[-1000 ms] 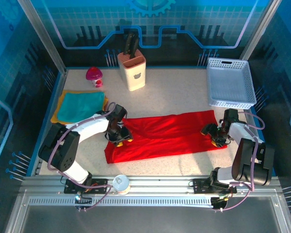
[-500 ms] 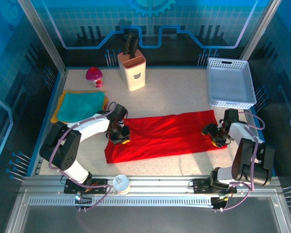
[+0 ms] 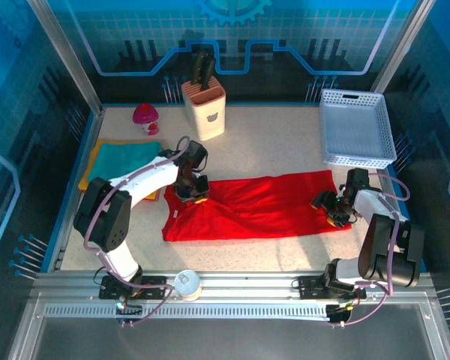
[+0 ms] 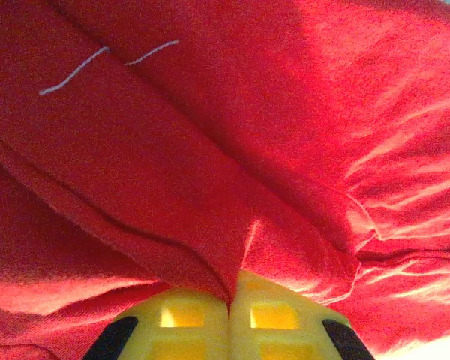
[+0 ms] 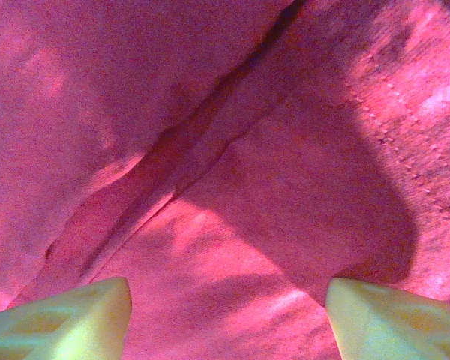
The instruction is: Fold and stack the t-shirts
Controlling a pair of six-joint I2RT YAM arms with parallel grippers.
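There is one red t-shirt (image 3: 255, 208) lying open as a long, rumpled strip across the middle of the speckled table (image 3: 277, 146). At the left edge is one folded pile, with a teal t-shirt (image 3: 124, 159) on top and yellow-orange cloth (image 3: 90, 169) showing under it; how many layers lie beneath cannot be told. Of the two tools, the left gripper (image 3: 191, 196) is pinched tight on a raised fold at the red shirt's upper left corner, and in the left wrist view its yellow fingers (image 4: 187, 319) meet with cloth caught between them. The right gripper (image 3: 334, 211) sits at the shirt's right end with its jaws spread wide and nothing clamped, pale fingertips (image 5: 67, 315) far apart over the fabric. Around them stand one cream knife block (image 3: 204, 111) with black handles, one small pink object (image 3: 145, 115), one white perforated basket (image 3: 356, 127) just beyond the right gripper, and one white round object (image 3: 187, 283) on the near rail. The red cloth is soft and creased, with two short white threads (image 4: 75, 73) on it.
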